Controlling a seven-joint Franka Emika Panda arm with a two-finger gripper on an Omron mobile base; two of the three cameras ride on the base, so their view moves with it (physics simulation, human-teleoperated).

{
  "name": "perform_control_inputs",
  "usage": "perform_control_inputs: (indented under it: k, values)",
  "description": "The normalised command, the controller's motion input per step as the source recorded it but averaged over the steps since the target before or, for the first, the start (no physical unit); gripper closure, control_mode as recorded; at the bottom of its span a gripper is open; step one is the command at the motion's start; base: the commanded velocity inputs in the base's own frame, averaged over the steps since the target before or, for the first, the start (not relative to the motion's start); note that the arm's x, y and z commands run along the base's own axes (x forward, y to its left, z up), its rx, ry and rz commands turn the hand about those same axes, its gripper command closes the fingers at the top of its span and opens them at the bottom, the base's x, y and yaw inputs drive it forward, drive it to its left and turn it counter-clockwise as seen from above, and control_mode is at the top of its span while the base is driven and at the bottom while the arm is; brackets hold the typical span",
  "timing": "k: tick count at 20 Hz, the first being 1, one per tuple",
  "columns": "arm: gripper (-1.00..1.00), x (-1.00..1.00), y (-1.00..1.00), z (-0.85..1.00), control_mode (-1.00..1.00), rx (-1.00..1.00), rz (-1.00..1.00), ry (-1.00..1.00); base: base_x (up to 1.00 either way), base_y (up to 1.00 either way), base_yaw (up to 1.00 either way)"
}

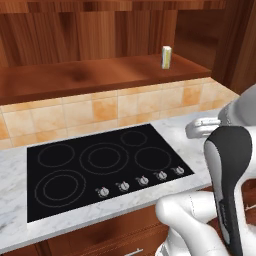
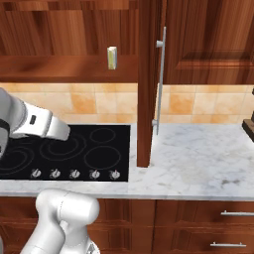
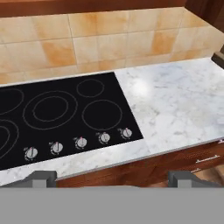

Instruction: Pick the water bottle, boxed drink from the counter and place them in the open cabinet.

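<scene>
The boxed drink (image 1: 166, 57) stands upright on the open cabinet's shelf (image 1: 75, 75), near its right end. The hand view shows the gripper (image 3: 113, 178) released, tips wide apart and empty, above the black cooktop (image 3: 61, 113) and marble worktop (image 3: 175, 109). The right base view adds a cabinet door handle (image 2: 160, 79).

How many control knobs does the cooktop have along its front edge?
5. The knobs sit in one row along the front edge of the black cooktop, toward its right end: first knob, then. None looks hidden.
</scene>
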Motion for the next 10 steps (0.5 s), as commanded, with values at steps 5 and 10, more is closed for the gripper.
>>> perform_control_inputs:
  k: [5, 10]
  values:
    - [-1.0, -0.54, 0.05, -0.06, -1.0, 0.0, 0.0, 0.06, 0.0, 0.0, 0.0]
    - [-1.0, 0.0, 0.0, 0.0, -1.0, 0.0, 0.0, 0.0, 0.0, 0.0, 0.0]
